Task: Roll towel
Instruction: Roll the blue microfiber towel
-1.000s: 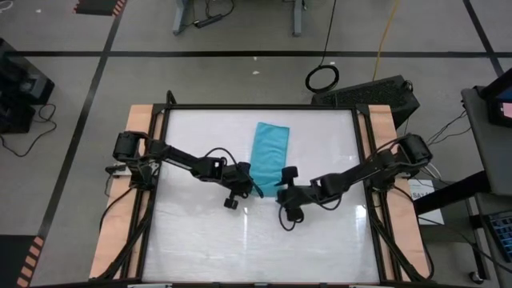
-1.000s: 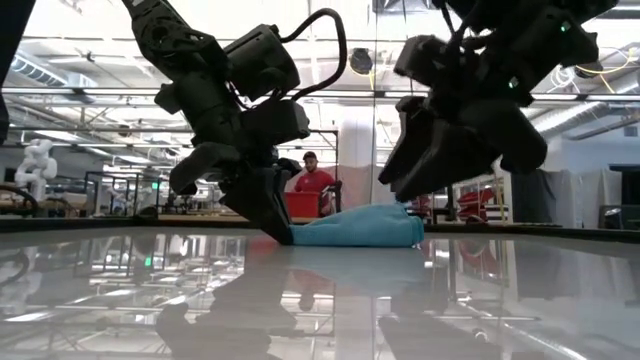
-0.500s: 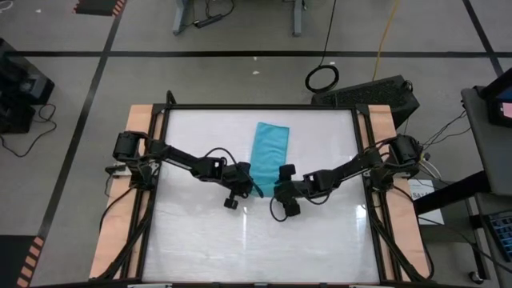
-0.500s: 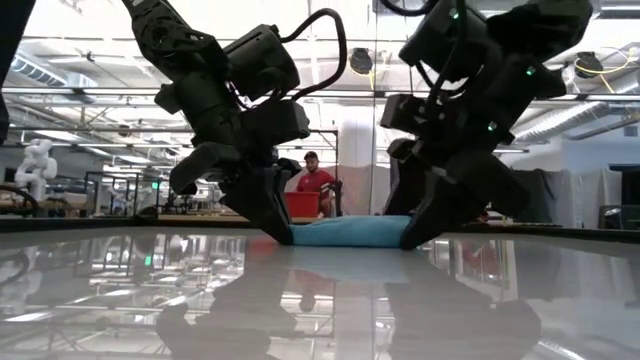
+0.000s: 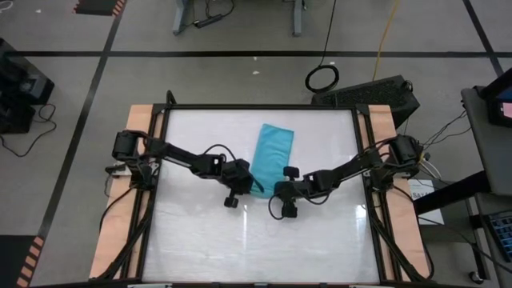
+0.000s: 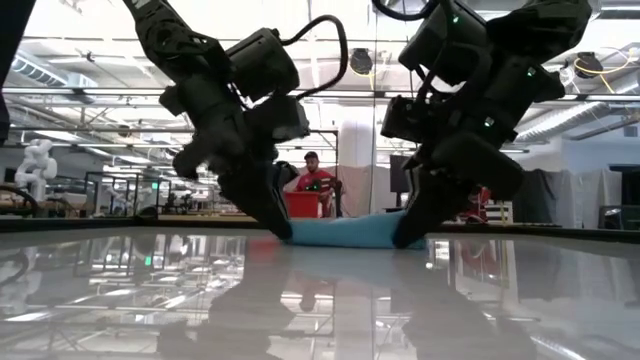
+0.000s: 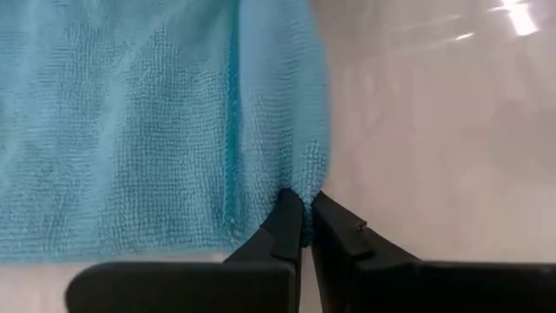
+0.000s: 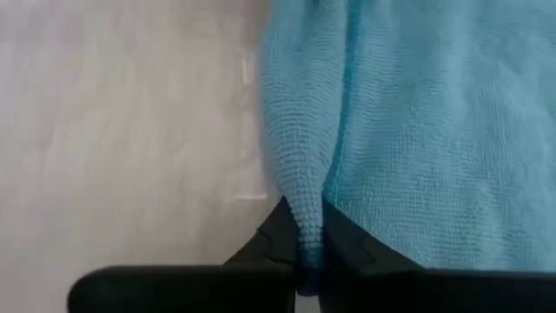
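The turquoise towel [image 5: 273, 150] lies flat on the white table, its long side running from far to near. My left gripper [image 5: 254, 186] is at the towel's near left corner and is shut on it. My right gripper [image 5: 279, 189] is at the near right corner, shut on the cloth there. In the low view the towel [image 6: 345, 231] shows as a low strip between the left gripper [image 6: 284, 232] and the right gripper [image 6: 404, 239]. Both wrist views look along the shut fingers onto the cloth. My left gripper pinches the towel's near left corner [image 7: 298, 184] between its two fingers. The fingers slant down from the table's left side. The rest of the towel lies flat on the table. My right gripper pinches a narrow raised fold at the towel's near right corner [image 8: 306, 217] between its two fingers. The fingers slant down from the table's right side. The cloth beyond the fold lies on the table.
The table's white top [image 5: 208, 232] is bare around the towel, with wooden strips [image 5: 112, 232] and black rails along its left and right sides. In the low view a person in a red top [image 6: 314, 184] sits in the room far behind the table.
My right gripper has gone down to the towel's near right corner, and has shut on the cloth there. The raised hump at that end of the towel now lies lower.
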You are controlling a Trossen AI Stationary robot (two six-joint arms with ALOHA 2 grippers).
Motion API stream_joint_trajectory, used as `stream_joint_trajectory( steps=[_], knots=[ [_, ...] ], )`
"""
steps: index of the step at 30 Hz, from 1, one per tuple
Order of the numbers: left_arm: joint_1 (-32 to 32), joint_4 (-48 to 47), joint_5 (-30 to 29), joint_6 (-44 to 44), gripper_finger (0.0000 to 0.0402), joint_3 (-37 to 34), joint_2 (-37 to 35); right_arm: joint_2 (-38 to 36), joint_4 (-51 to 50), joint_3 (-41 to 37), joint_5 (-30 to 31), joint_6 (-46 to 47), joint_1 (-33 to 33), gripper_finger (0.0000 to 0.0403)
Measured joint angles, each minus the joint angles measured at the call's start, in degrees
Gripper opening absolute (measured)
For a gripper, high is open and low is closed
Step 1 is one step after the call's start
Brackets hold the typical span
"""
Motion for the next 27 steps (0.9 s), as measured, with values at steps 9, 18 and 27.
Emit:
stream_joint_trajectory(
  steps=[9,18,27],
  knots=[
    [1.2,0.8,15.3,-4.9,0.0017,1.4,-0.5,-5.1,-3.6,-0.2,-0.7,3.5,1.2,0.0004],
    [5.1,1.1,23.0,-22.8,0.0017,1.6,-0.1,-5.4,-2.9,-0.6,-14.3,13.9,-0.2,0.0002],
    [5.6,2.4,27.6,-33.6,0.0017,1.7,3.7,-5.4,-3.2,-0.6,-21.6,19.3,-1.9,0.0002]
  ],
)
